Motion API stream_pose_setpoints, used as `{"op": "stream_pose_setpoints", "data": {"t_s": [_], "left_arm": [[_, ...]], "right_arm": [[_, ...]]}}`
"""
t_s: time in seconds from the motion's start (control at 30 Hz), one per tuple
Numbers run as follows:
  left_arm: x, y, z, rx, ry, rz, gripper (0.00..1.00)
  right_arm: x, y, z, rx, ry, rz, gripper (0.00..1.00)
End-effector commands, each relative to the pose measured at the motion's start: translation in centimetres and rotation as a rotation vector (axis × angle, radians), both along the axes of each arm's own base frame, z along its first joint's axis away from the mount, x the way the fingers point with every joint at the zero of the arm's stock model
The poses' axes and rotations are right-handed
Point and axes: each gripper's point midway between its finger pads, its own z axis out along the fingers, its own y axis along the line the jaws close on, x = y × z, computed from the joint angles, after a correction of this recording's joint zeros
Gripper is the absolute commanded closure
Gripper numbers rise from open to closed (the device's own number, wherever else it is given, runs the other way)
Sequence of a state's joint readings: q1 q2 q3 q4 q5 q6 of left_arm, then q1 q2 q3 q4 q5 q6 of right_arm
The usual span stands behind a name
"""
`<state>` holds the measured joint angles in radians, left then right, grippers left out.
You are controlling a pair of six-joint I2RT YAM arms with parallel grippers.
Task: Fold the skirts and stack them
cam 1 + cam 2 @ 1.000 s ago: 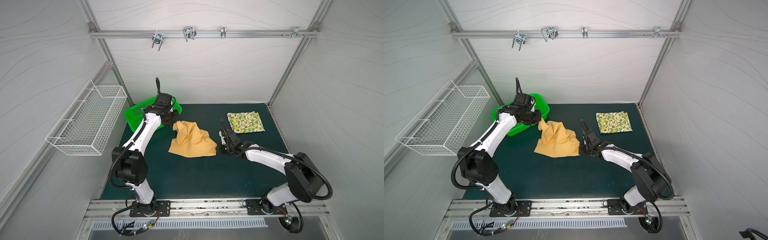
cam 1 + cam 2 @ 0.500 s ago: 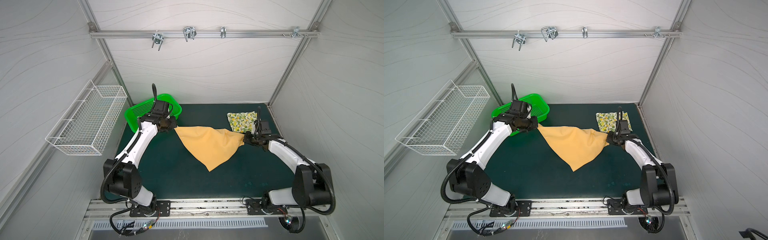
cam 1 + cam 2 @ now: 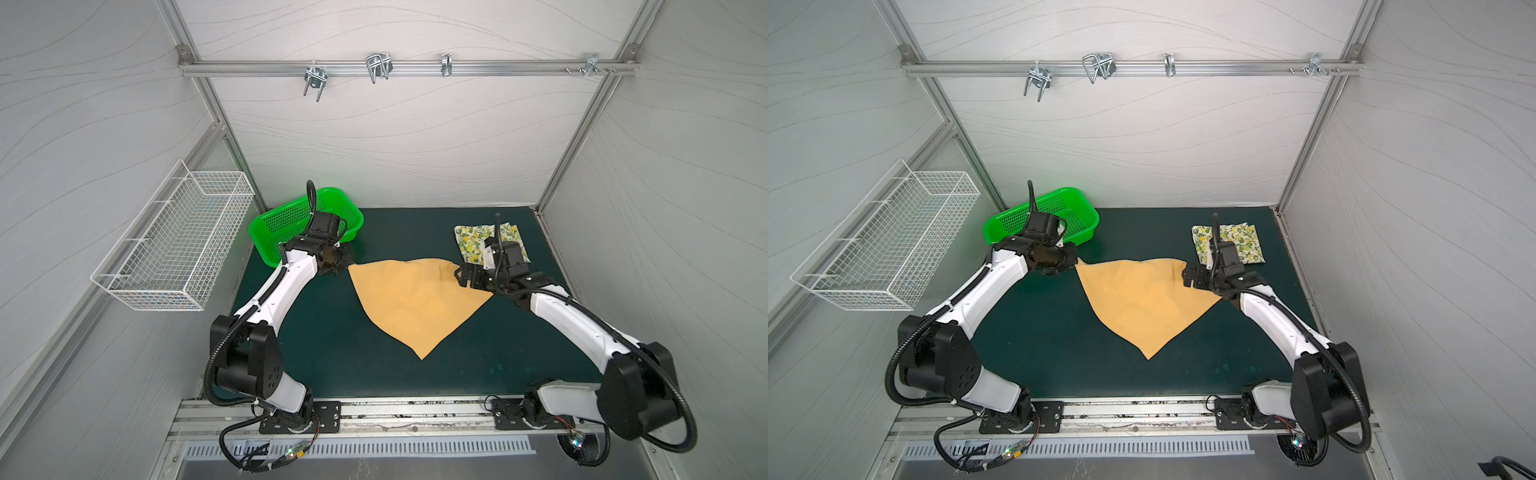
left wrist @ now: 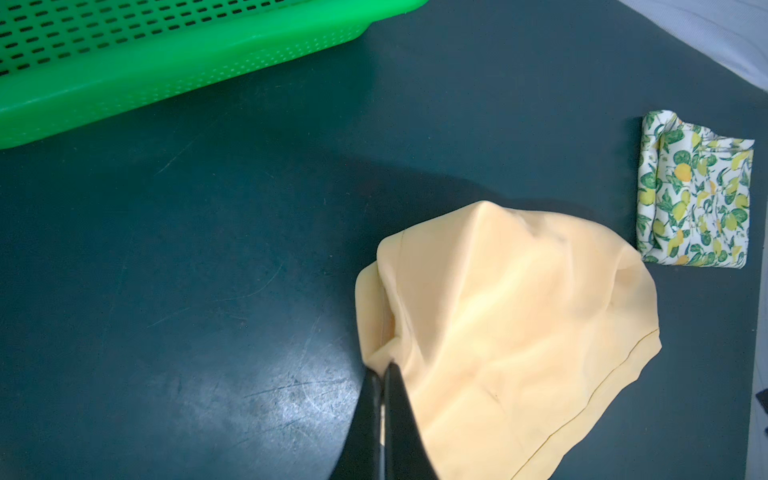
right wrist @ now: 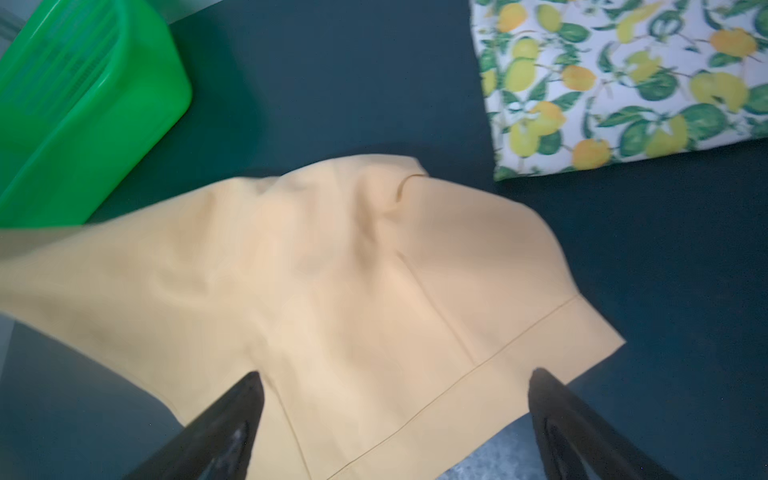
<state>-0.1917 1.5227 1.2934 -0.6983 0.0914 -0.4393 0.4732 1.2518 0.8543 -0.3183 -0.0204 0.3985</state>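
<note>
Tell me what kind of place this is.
Probably a robot lab cell for cloth-folding trials, not a home: white panels on an aluminium frame, two arms bolted at a green mat, two skirts and a plastic basket.

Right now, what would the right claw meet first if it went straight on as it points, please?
The open right claw points across the plain mustard-yellow cloth skirt, so it would probably meet that fabric first; its height above the cloth is unclear.

Dark green table (image 3: 332,353), three things.
Behind the left tool (image 3: 350,263), a green basket (image 3: 274,224); between it and the right tool (image 3: 459,278), the mustard skirt (image 3: 415,307); behind that, the lemon-print skirt (image 3: 468,242).
</note>
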Motion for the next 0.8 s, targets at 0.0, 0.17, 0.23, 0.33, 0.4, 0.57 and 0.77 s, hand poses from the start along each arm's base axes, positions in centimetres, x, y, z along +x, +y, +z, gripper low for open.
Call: {"op": "stream_pose_setpoints", "data": {"t_s": [0.0, 0.17, 0.23, 0.33, 0.4, 0.57, 0.77], "left_arm": [[1.6, -0.2, 1.9, -0.029, -0.069, 0.017, 1.00], [2.5, -0.4, 2.2, -0.030, -0.071, 0.016, 1.00], [2.8, -0.5, 2.3, -0.035, -0.071, 0.015, 1.00], [3.2, -0.7, 2.3, -0.038, -0.071, 0.012, 1.00], [3.3, -0.7, 2.2, -0.034, -0.067, 0.010, 1.00], [3.6, -0.6, 2.3, -0.028, -0.068, 0.009, 1.00], [4.2, -0.5, 2.6, -0.031, -0.071, 0.013, 1.00]], "right_arm": [[-3.6, 2.6, -1.0, -0.087, -0.039, 0.101, 0.01], [-8.8, 7.0, -3.4, -0.128, -0.056, 0.279, 0.01], [-10.5, 8.3, -4.6, -0.155, -0.059, 0.339, 0.03], [-12.5, 9.8, -6.3, -0.223, -0.059, 0.419, 0.04], [-13.6, 10.7, -7.1, -0.264, -0.070, 0.478, 0.05], [-15.7, 12.3, -8.9, -0.341, -0.080, 0.590, 0.11], [-17.0, 13.3, -10.5, -0.389, -0.074, 0.651, 0.25]]}}
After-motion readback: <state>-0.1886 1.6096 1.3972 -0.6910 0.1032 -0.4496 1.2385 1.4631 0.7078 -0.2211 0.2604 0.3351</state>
